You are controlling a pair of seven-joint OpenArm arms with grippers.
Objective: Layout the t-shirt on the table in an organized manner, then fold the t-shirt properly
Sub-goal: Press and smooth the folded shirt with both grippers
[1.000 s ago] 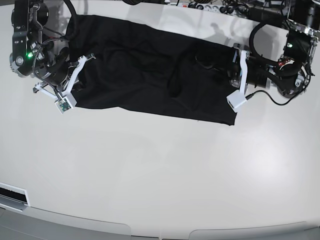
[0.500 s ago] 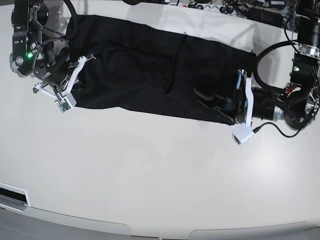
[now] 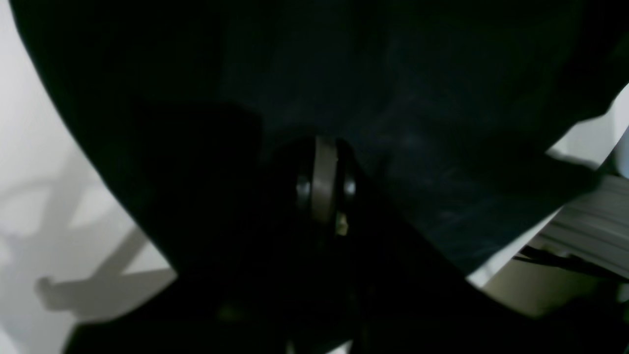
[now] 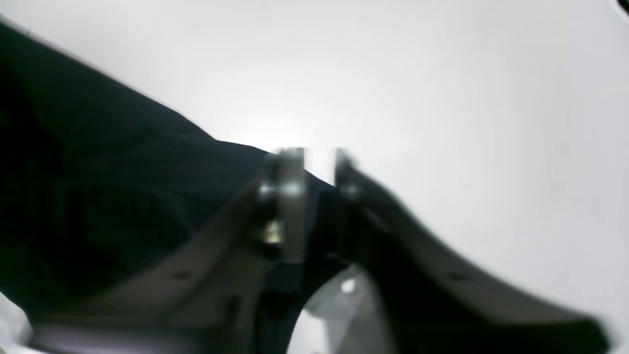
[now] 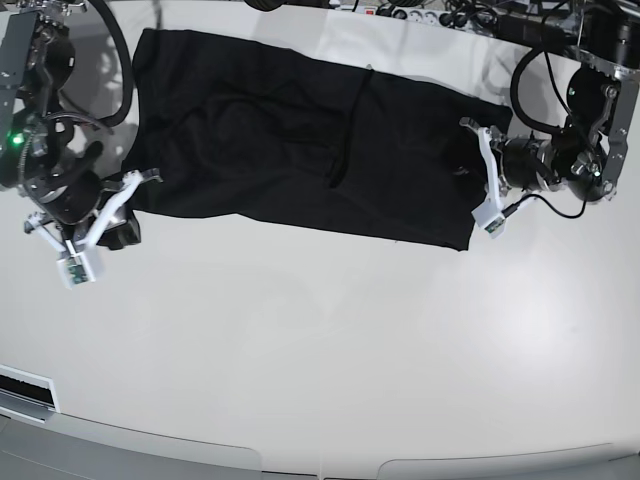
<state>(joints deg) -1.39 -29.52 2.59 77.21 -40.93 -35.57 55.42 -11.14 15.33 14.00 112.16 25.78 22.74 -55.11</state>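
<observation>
The black t-shirt point(image 5: 300, 130) lies stretched out lengthwise across the far half of the white table point(image 5: 320, 350). In the base view my left gripper point(image 5: 462, 165) sits at the shirt's right-hand edge. In the left wrist view its fingertips point(image 3: 324, 182) are pressed together, and the t-shirt point(image 3: 393, 98) fills the view around them. My right gripper point(image 5: 128, 212) is just off the shirt's lower left corner. In the right wrist view my right gripper point(image 4: 317, 162) stands open, with bare table point(image 4: 442, 73) between its tips. The t-shirt's point(image 4: 98, 172) edge runs in from the left.
Cables and a power strip point(image 5: 440, 15) lie along the table's back edge. A dark slot point(image 5: 25, 385) sits at the front left, by the curved front rim. Both arms' black bodies stand at the table's left and right ends.
My right gripper has opened and drawn back down and left, off the shirt's left end. My left gripper has shut at the shirt's right edge and moved toward the back.
</observation>
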